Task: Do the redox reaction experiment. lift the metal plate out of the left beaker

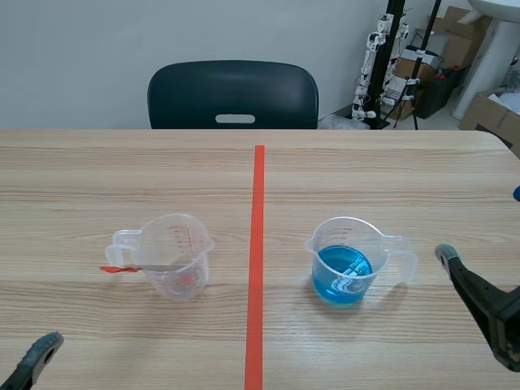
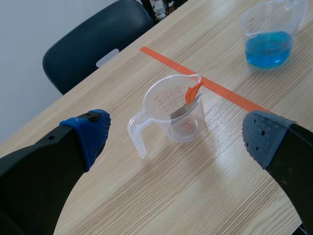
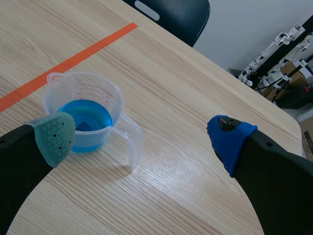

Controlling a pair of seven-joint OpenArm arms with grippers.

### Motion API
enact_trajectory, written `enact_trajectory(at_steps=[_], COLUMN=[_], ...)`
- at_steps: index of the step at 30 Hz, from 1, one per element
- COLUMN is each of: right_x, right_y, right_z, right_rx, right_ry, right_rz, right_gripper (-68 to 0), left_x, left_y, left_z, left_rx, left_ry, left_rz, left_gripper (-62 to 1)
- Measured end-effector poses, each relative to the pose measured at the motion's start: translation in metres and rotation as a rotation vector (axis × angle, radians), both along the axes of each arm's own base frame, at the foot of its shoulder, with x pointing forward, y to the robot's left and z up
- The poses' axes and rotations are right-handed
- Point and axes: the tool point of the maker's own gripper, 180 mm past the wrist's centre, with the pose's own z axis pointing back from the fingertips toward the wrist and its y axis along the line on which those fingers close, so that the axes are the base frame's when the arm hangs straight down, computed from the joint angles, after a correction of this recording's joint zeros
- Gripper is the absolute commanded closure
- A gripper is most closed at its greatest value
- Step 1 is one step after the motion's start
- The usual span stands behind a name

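**Plate sits in the left beaker, both grippers spread**

At the near edge of the wood-grain table, your left gripper hangs with its fingers spread wide, gripping nothing. Its dotted pads are blue and slate grey. Your right gripper, toward the near right corner, is spread too, with one pad grey-green and one blue.

Ahead of the left gripper stands the left beaker, round and made of clear plastic, with a spout, a loop handle and red graduations. The metal plate, a thin grey strip, leans inside it. The beaker wall rings the plate, and only its orange end pokes over the rim.

An orange-red tape line runs up the table's middle. It separates this beaker from the right beaker, which has the same shape and holds blue liquid.

Beyond the far edge you have a dark chair with a smooth moulded back, and cardboard boxes lie past the far right corner
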Motion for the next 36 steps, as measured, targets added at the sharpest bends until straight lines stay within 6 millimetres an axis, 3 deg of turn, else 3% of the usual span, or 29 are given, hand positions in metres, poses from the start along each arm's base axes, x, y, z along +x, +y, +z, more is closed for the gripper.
enact_trajectory(at_steps=[16,27,36], right_x=[-0.001,-0.006,0.006], right_y=[0.001,0.019,0.022], right_z=[-0.001,0.005,0.015], right_rx=[0.003,0.006,-0.116], right_ry=[0.005,0.014,-0.008], right_rz=[0.007,0.171,0.307], right_gripper=[-56.0,-56.0,-56.0], left_x=[0.0,0.0,0.0], left_y=[0.0,0.0,0.0], left_z=[0.0,0.0,0.0], left_rx=[0.0,0.0,0.0], left_ry=[0.0,0.0,0.0], left_rz=[0.0,-0.001,0.0], left_gripper=[-56.6,-56.6,-56.6])
